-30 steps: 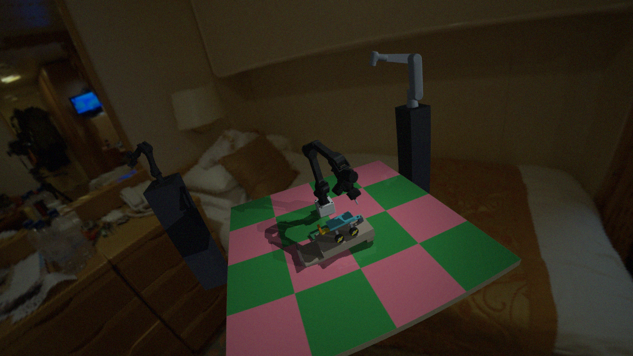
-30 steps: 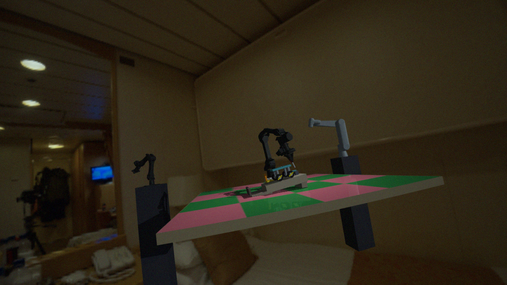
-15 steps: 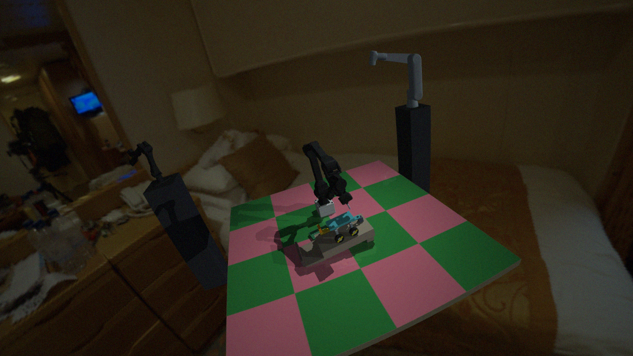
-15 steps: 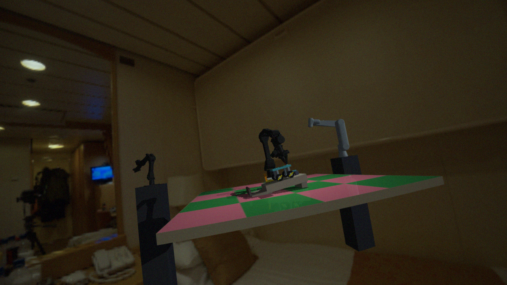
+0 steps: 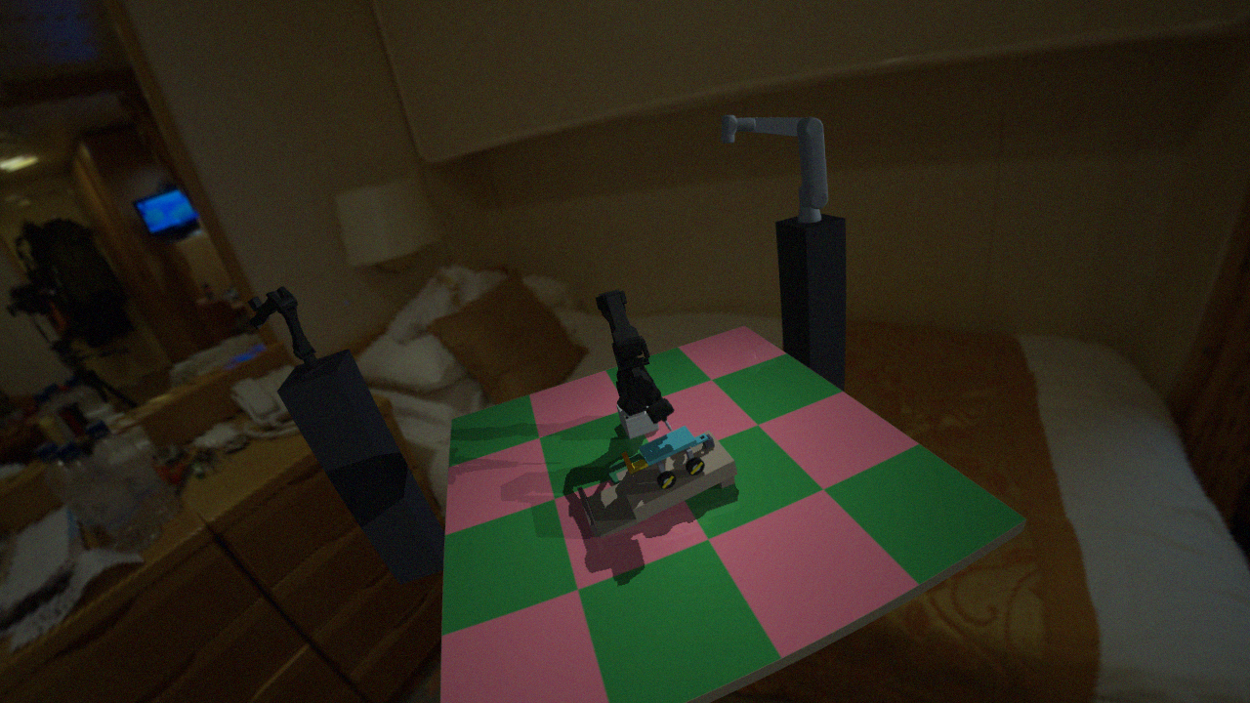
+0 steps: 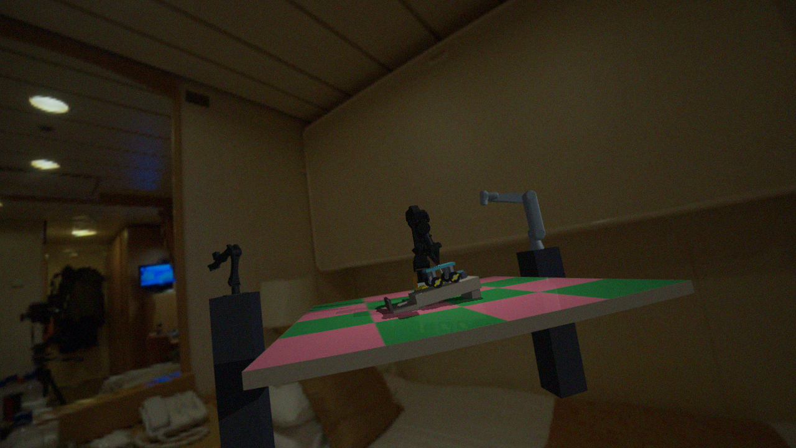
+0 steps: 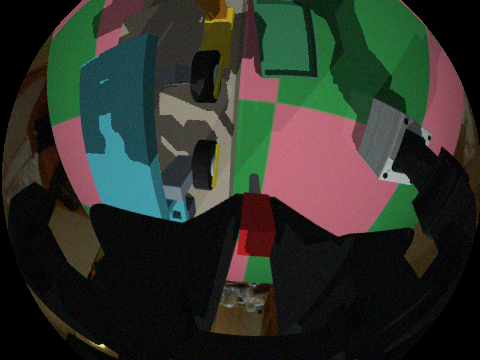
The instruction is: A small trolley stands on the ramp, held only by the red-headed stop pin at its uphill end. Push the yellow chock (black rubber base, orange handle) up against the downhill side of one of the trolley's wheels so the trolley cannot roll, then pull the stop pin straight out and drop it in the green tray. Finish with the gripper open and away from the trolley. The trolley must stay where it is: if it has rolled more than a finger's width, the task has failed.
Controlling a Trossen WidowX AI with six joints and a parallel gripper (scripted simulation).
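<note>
My gripper (image 5: 666,419) (image 6: 438,262) (image 7: 254,202) is shut on the red head of the stop pin (image 7: 257,215). The pin's grey shaft points away from the fingers, clear of the trolley. The blue trolley (image 5: 671,444) (image 6: 438,267) (image 7: 125,170) stands on the beige ramp (image 5: 673,501) (image 6: 439,295) (image 7: 224,160), to the left of the pin in the wrist view. The yellow chock (image 5: 636,465) (image 7: 218,40) with its orange handle is at the downhill side of the lower near wheel and appears to touch it. The green tray (image 7: 314,45) lies beside the ramp, partly hidden in the top and exterior views.
The arm's pale base block (image 5: 639,425) (image 7: 380,137) stands beside the ramp on the checkered table (image 5: 812,577) (image 6: 461,323). A small block with a hole (image 7: 177,214) is at the uphill end. Two other arms stand on dark pedestals (image 5: 812,297) (image 5: 366,463) beyond the table.
</note>
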